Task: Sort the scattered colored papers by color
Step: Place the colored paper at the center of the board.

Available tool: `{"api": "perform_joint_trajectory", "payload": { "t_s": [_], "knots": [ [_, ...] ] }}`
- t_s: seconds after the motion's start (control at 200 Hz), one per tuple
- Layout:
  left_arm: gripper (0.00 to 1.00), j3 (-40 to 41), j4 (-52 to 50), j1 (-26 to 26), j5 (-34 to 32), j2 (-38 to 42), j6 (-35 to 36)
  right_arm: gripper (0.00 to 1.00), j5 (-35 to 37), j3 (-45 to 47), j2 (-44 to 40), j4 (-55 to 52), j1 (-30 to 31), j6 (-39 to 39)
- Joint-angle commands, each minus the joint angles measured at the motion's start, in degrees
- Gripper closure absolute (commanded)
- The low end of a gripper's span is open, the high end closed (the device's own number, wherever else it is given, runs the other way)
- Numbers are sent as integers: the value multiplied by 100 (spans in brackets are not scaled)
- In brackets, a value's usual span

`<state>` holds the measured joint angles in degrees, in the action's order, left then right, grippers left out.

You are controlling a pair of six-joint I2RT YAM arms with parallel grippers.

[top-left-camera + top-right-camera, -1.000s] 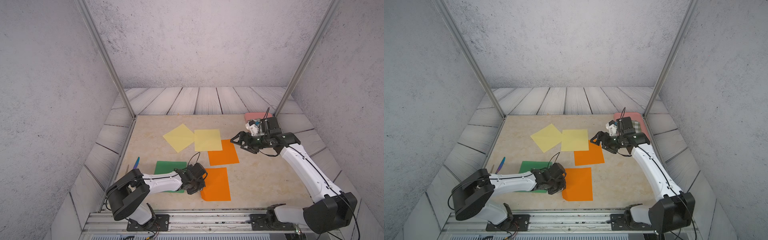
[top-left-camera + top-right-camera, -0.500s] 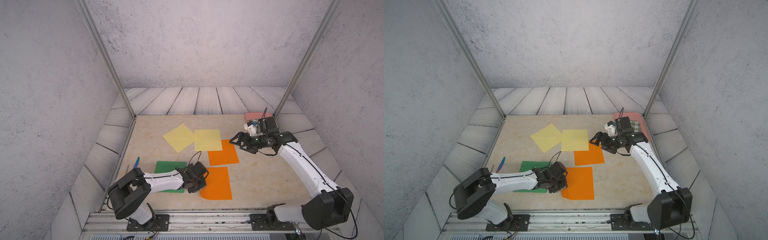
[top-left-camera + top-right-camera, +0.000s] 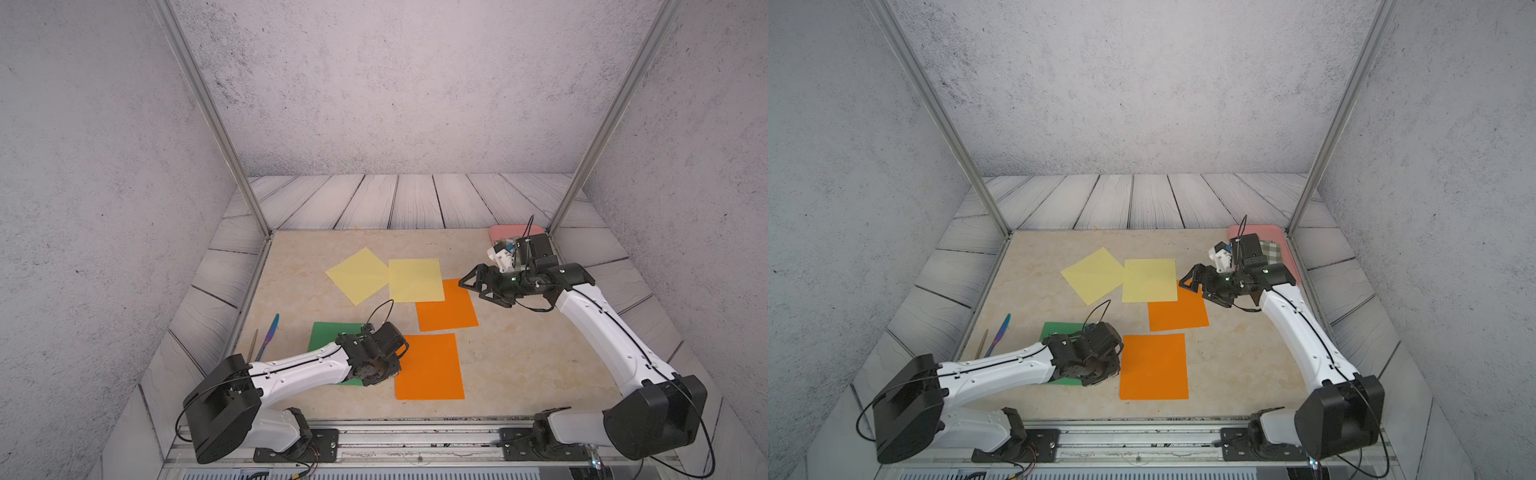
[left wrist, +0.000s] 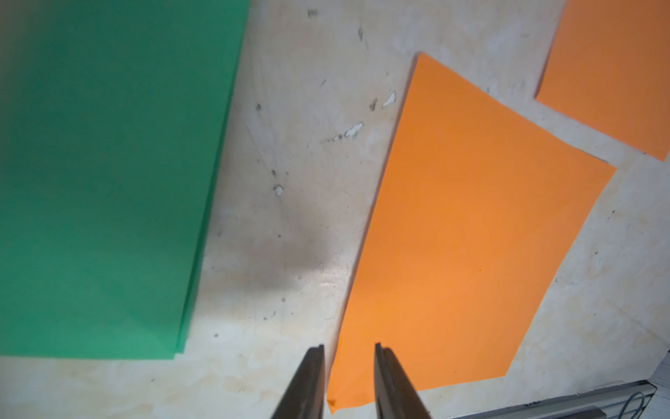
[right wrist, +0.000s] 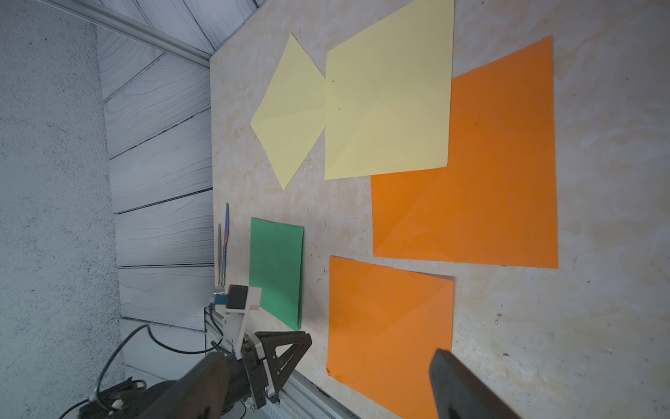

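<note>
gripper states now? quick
Left gripper: fingers slightly open, straddling the near orange paper corner, not clamped.
Right gripper: wide open, empty.

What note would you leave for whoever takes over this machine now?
Left gripper: slightly open, empty, at a corner of the near orange sheet.
Right gripper: wide open, empty, hovering by the far orange sheet.
Done: both green sheets stacked.
To do: orange sheets lie apart, the far one partly under one yellow sheet; the tilted yellow sheet meets it only at a corner.
</note>
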<state>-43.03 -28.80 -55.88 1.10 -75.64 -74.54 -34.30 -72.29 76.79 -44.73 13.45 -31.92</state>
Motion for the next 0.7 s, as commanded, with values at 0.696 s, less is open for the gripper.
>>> {"api": "perform_joint_trajectory", "payload": {
  "t_s": [0.696],
  "knots": [
    [54, -3218, -270, 1836, 1741, -2285, 2659, 14, 457, -391, 2933, 39, 170, 388]
  ]
}}
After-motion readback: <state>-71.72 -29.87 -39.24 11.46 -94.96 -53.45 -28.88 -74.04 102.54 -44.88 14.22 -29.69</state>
